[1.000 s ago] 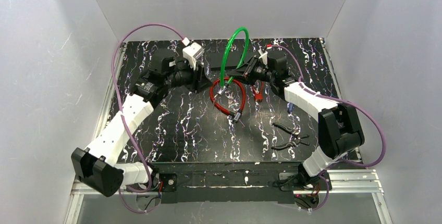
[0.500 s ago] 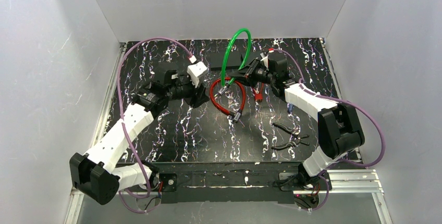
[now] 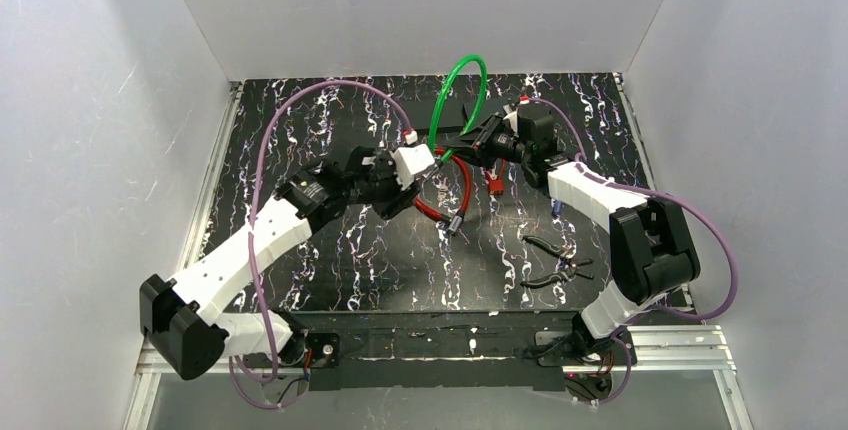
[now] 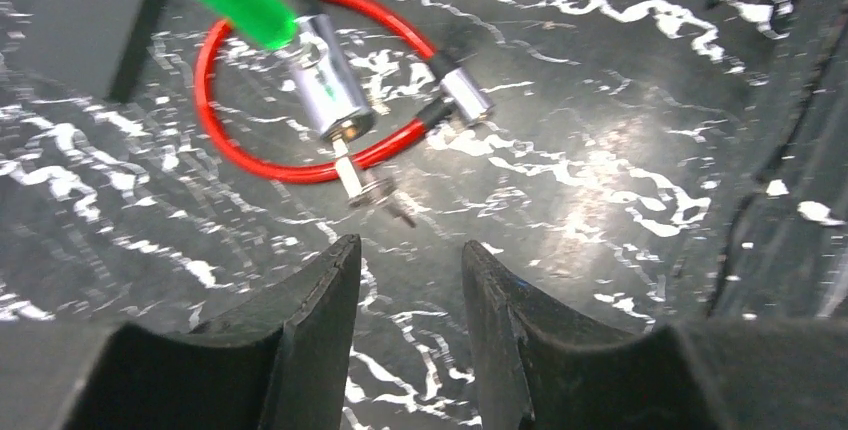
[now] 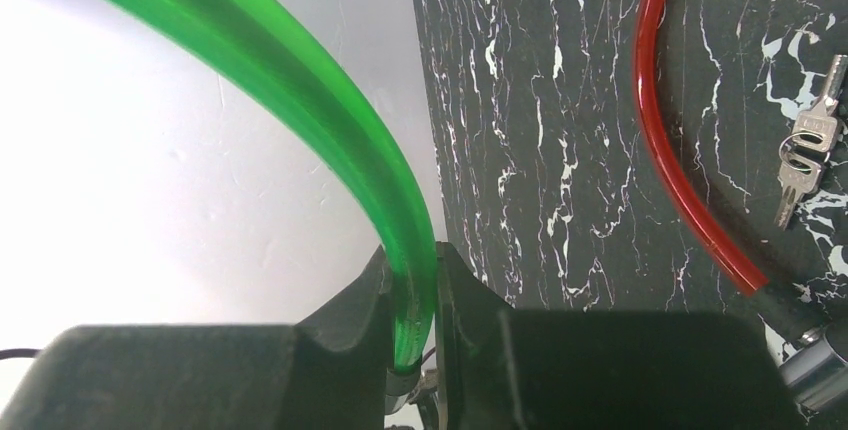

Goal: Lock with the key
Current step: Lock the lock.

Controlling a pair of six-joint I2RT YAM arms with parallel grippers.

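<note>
A green cable lock [image 3: 462, 100] arches up from my right gripper [image 3: 468, 142], which is shut on the green cable [image 5: 300, 80] near its end. The lock's silver barrel [image 4: 325, 90] hangs in front of my left gripper [image 4: 405, 245]. A small silver key [image 4: 352, 172] sticks out of the barrel's lower end, with a ring and a second key dangling. My left gripper [image 3: 428, 175] is open with nothing between its fingers, just short of the key. In the right wrist view, silver keys [image 5: 805, 145] show beside a red cable.
A red cable lock [image 3: 440, 190] lies looped on the black marbled table [image 3: 330, 250] under the green one. A red-handled tool [image 3: 494, 178], black pliers [image 3: 555, 260] and a small blue item [image 3: 556, 207] lie to the right. A black block [image 3: 450, 115] sits at the back.
My left arm has swung right from the table's back left to the green lock's barrel at the centre. The right gripper has kept its hold on the green cable, barely moving.
</note>
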